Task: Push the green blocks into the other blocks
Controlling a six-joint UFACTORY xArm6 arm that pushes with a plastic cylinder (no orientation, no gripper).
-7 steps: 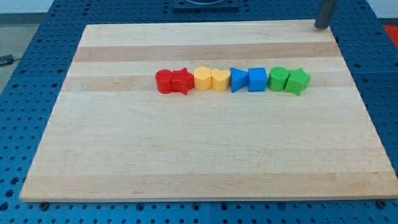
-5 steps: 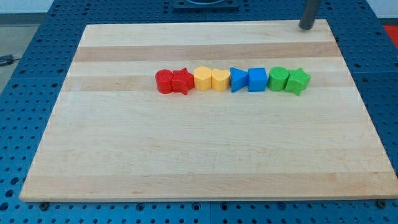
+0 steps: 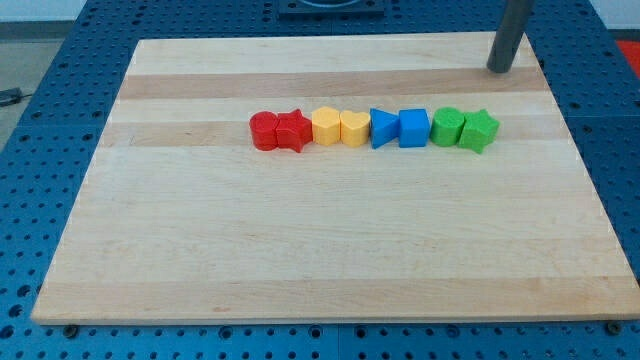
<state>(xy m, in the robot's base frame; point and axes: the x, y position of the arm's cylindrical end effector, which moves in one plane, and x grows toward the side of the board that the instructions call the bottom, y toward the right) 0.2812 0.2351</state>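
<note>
A row of blocks lies across the middle of the wooden board point(image 3: 320, 240). From the view's left: a red cylinder point(image 3: 264, 131), a red star point(image 3: 293, 131), a yellow hexagon point(image 3: 326, 127), a yellow heart point(image 3: 354, 129), a blue triangle point(image 3: 383, 128), a blue cube point(image 3: 414, 128), a green cylinder point(image 3: 447, 127) and a green star point(image 3: 479, 130). Neighbours touch or nearly touch. My tip point(image 3: 498, 70) is on the board near its top right corner, above and slightly right of the green star, apart from it.
The board rests on a blue perforated table point(image 3: 40, 120). A dark base shows at the view's top centre point(image 3: 330, 8).
My tip has moved from the board's top right edge inward across the board, closer to the green blocks. No block has moved.
</note>
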